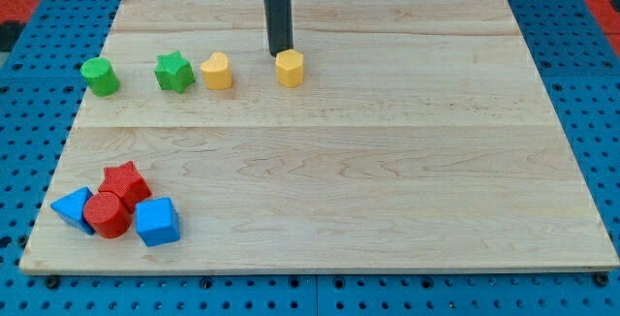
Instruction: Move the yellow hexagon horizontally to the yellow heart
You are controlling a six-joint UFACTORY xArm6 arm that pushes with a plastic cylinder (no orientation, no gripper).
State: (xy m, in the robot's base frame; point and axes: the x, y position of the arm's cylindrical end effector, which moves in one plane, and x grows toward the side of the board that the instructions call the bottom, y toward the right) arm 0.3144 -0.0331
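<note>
The yellow hexagon (290,68) sits on the wooden board in the upper middle of the view. The yellow heart (217,71) lies to its left, a short gap apart, at about the same height in the view. My tip (280,54) is at the end of the dark rod, just above and slightly left of the hexagon, close to or touching its top-left edge.
A green star (174,72) and a green cylinder (101,77) stand in the same row, left of the heart. At the bottom left a red star (125,182), a red cylinder (108,214), a blue cube (157,222) and a blue triangular block (73,206) cluster together.
</note>
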